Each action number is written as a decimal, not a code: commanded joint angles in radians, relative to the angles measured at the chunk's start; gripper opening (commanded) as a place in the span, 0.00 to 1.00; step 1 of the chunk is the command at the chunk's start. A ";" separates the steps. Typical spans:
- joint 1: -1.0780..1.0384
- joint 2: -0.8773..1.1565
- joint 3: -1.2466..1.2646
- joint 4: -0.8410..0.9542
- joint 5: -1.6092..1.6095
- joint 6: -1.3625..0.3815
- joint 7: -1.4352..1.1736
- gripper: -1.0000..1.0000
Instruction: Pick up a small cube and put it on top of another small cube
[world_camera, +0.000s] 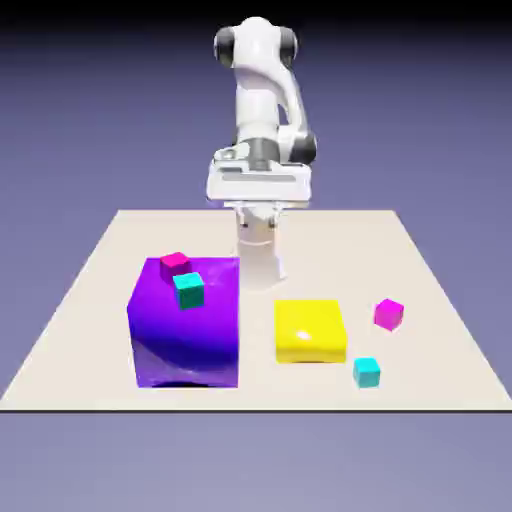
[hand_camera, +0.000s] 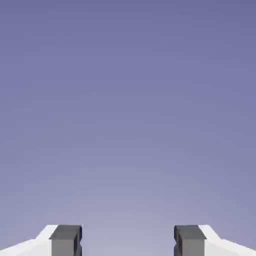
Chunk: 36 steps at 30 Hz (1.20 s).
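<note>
One small cube (world_camera: 175, 263), magenta-pink, sits at the far edge of the big purple block's (world_camera: 186, 330) top. A second small cube (world_camera: 388, 313) of the same colour lies on the table at the exterior view's right. My gripper (world_camera: 258, 198) hangs high above the table's far side, well away from both cubes. In the hand view the gripper (hand_camera: 127, 241) is open. Its grey fingertips (hand_camera: 65, 241) stand wide apart with only the plain backdrop between them. No cube shows in the hand view.
A tiny cyan cube (world_camera: 188, 290) rests on the purple block, close to the magenta one. A flat yellow block (world_camera: 311, 331) lies mid-table, with another cyan cube (world_camera: 367, 372) near its front right corner. The table (world_camera: 90, 300) is beige.
</note>
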 joint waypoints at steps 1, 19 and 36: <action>-0.006 0.036 0.032 0.010 0.034 -0.022 0.027 0.50; -0.121 0.689 0.602 0.192 0.638 -0.415 0.507 0.50; -0.063 1.074 0.744 0.279 0.842 -0.361 0.605 0.00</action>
